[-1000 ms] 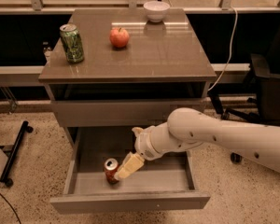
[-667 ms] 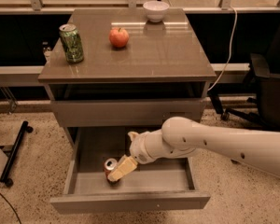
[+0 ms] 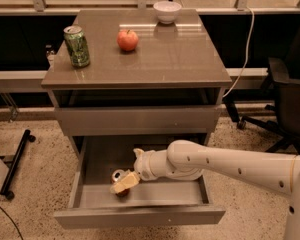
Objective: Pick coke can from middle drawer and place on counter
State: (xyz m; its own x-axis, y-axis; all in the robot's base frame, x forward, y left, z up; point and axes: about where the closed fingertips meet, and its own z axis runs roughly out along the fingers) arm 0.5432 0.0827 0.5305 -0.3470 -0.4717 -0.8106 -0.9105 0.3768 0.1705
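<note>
Red coke can (image 3: pixel 118 175) left-centre in middle drawer (image 3: pixel 165 194), gripper (image 3: pixel 123 183) over it

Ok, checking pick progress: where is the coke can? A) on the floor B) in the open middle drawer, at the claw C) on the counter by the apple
B: the coke can sits inside the open middle drawer, partly covered by the claw.

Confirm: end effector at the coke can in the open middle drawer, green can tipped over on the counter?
No: the camera view shows the green can standing upright on the counter. The end effector is indeed at the coke can in the open middle drawer.
</note>
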